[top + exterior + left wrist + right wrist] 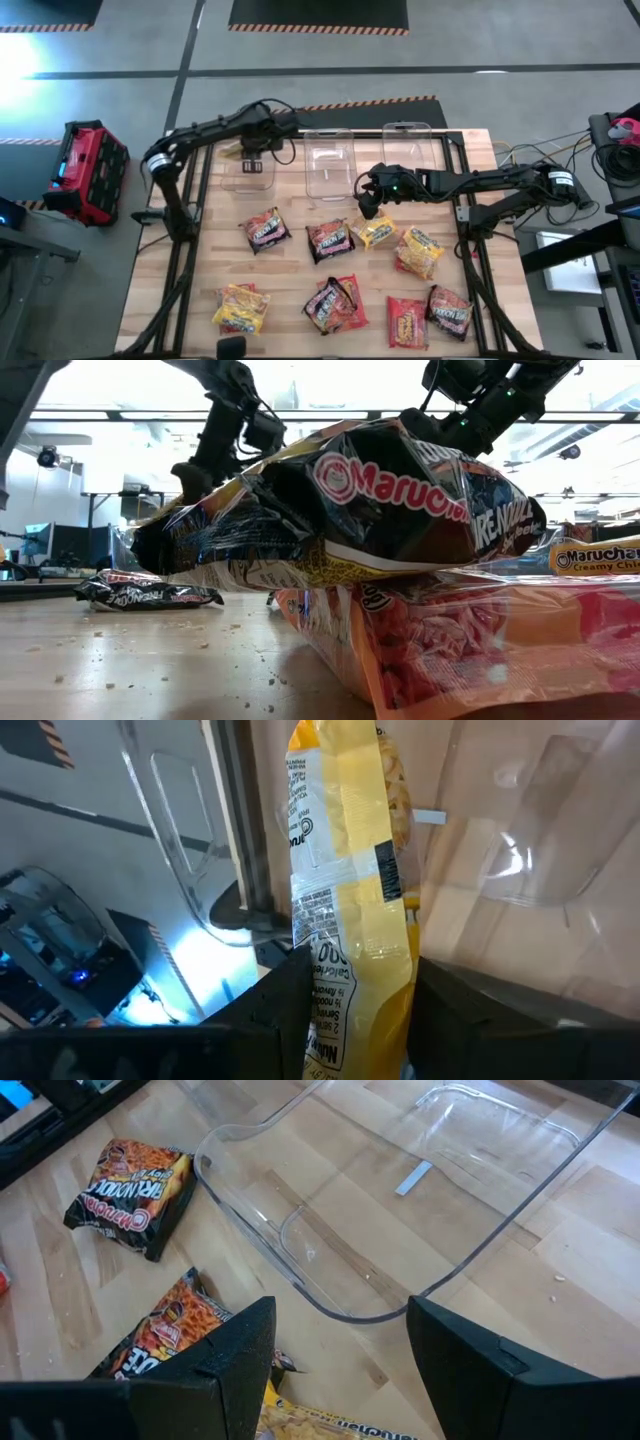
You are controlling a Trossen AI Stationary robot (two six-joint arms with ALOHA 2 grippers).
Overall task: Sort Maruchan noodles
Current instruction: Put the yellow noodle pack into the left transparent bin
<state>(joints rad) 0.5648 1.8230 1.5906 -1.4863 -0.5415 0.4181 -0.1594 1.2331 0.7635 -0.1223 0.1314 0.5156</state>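
My left gripper (250,158) is over the leftmost clear bin (252,178) at the far side of the table, shut on a yellow Maruchan noodle packet (350,900). My right gripper (368,205) stands open near the table's middle, beside the middle bin (400,1210) and above a yellow packet (375,232), with nothing between its fingers. Several more packets, yellow, red and dark, lie flat on the near half of the table, among them dark ones (265,230) (330,240). My left gripper pinches one end of the yellow packet (350,1010) between its two fingers (285,1010). The fingers come from above, slanting steeply down. The packet hangs below them, lifted clear, over the leftmost bin.
Three clear bins stand in a row at the far edge; the right one (408,148) is beyond my right arm. Dark frame rails (195,215) run along both sides of the table. In the low view a dark packet (340,510) rests on a red one (480,640).
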